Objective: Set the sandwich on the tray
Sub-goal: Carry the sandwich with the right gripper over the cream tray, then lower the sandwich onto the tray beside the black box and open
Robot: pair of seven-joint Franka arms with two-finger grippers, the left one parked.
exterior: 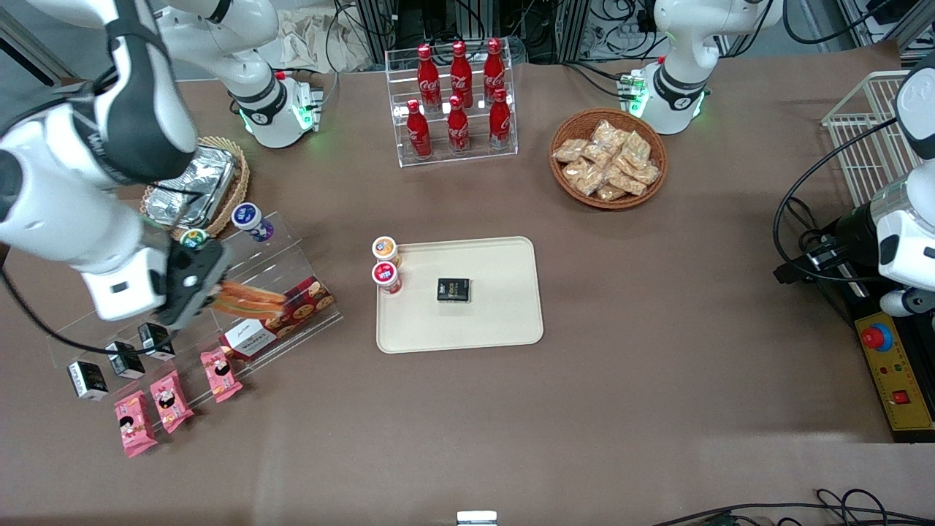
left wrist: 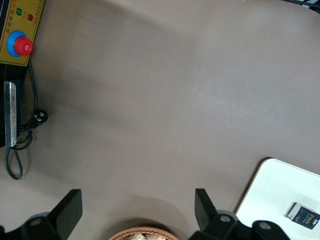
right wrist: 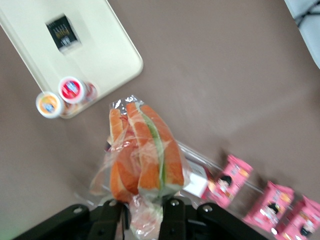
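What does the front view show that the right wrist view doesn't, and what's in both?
Only the front view shows the cola bottles in their clear rack, the snack basket, the foil container and the small black boxes on the clear shelf. Only the right wrist view shows the claw shut on the wrap at the sandwich's end. Both show the sandwich in the claw, above the shelf and not yet over the tray, plus the black box and two cups on the tray and the pink packets.
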